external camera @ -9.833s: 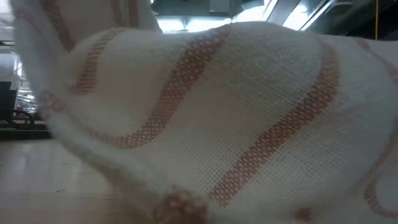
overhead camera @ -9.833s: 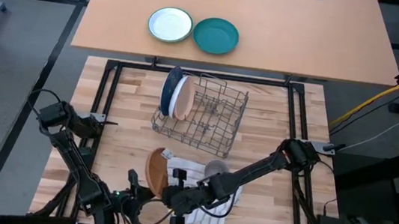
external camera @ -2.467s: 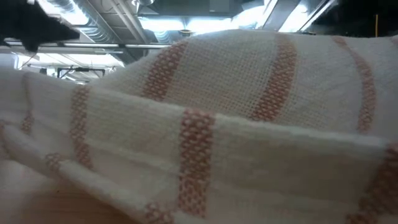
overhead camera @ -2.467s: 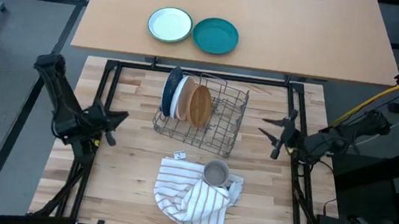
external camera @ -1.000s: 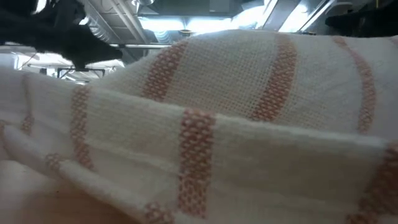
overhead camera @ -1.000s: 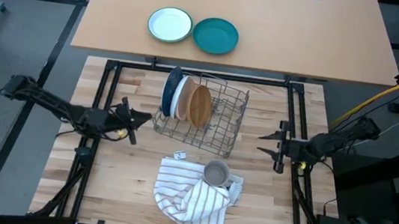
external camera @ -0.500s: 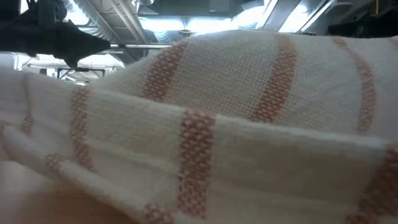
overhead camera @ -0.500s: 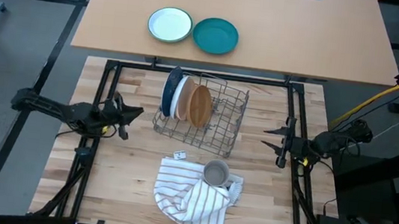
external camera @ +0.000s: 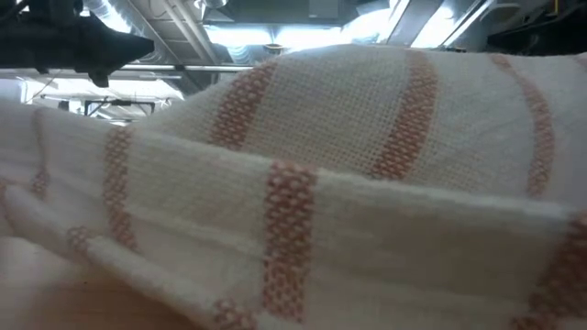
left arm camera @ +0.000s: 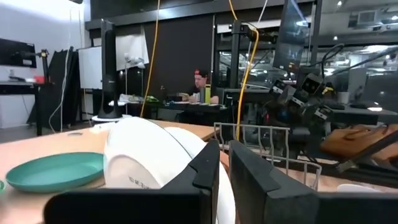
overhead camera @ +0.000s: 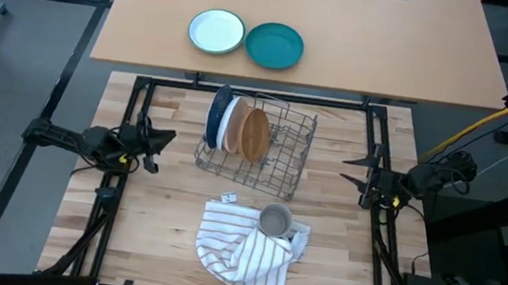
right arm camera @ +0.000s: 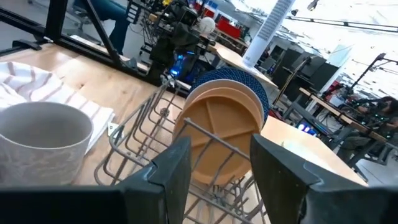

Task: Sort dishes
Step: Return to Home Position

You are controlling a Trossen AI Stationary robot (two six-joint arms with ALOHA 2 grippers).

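Observation:
Four plates stand on edge side by side in the left end of a wire dish rack (overhead camera: 282,150): the blue one (overhead camera: 216,111), the white one, the tan one and the brown one (overhead camera: 255,135). My left gripper (overhead camera: 164,136) hovers shut, left of the rack, pointing at it. In its wrist view (left arm camera: 224,174) the white plate (left arm camera: 143,155) looms close ahead. My right gripper (overhead camera: 349,170) hovers open, right of the rack. Its wrist view (right arm camera: 221,174) looks at the brown plate (right arm camera: 224,134) with the blue plate (right arm camera: 245,81) behind. Neither gripper holds anything.
A striped towel (overhead camera: 242,251) lies crumpled near the front edge with a grey mug (overhead camera: 275,221) on it. The towel (external camera: 367,183) fills the low view. A white green-rimmed bowl (overhead camera: 217,32) and a teal plate (overhead camera: 275,45) sit on the far table.
Both arms have drawn back from the rack. My left gripper has gone toward the far edge and a little toward the table's left edge. My right gripper has gone toward the right edge. The brown plate has moved from beside the towel into the rack.

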